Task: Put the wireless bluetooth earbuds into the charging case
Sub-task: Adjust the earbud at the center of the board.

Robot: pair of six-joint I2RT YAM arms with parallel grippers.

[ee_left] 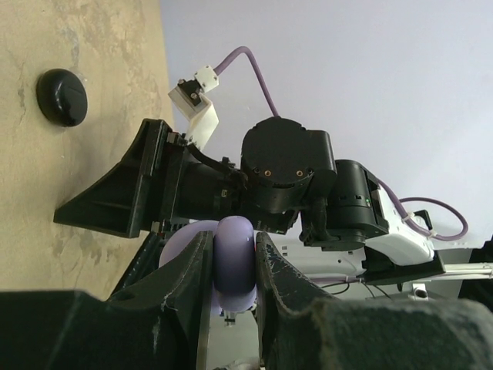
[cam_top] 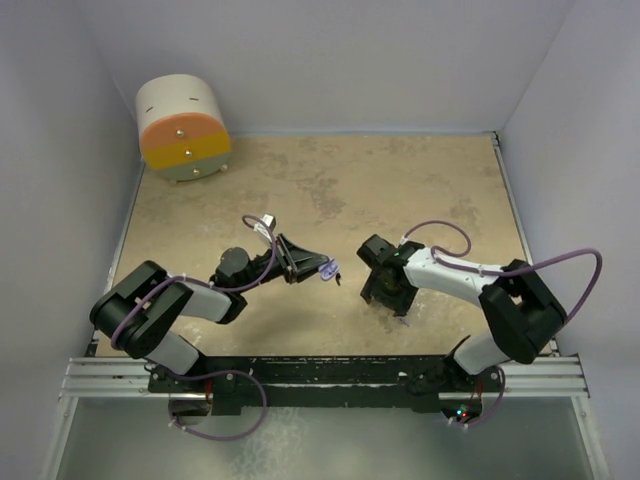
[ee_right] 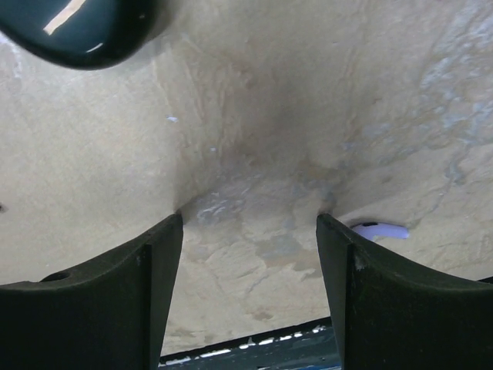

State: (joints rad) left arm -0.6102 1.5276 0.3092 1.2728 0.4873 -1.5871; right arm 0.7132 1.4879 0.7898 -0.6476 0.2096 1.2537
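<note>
Status: left tool [ee_left: 233,239] is clenched on the lavender charging case. Right tool [ee_right: 248,223] is released, low over the bench [ee_right: 269,116]. A lavender earbud [ee_right: 381,230] lies just outside one of its fingers. Pick-up step: you need to shift sideways to straddle it, then close.

In the right wrist view, a dark glossy thing [ee_right: 73,31] is running off the top edge, so its full shape is not showing. A pale lavender piece [ee_right: 379,230] is peeking out from behind one finger of the right gripper [ee_right: 249,223], with most of it hidden. Both fingers are running off the bottom edge. In the left wrist view, a lavender thing [ee_left: 235,262] is sitting pinched in the left gripper [ee_left: 233,239]. The blurred fingers are covering its lower part. From above it is showing too small to identify.
</note>
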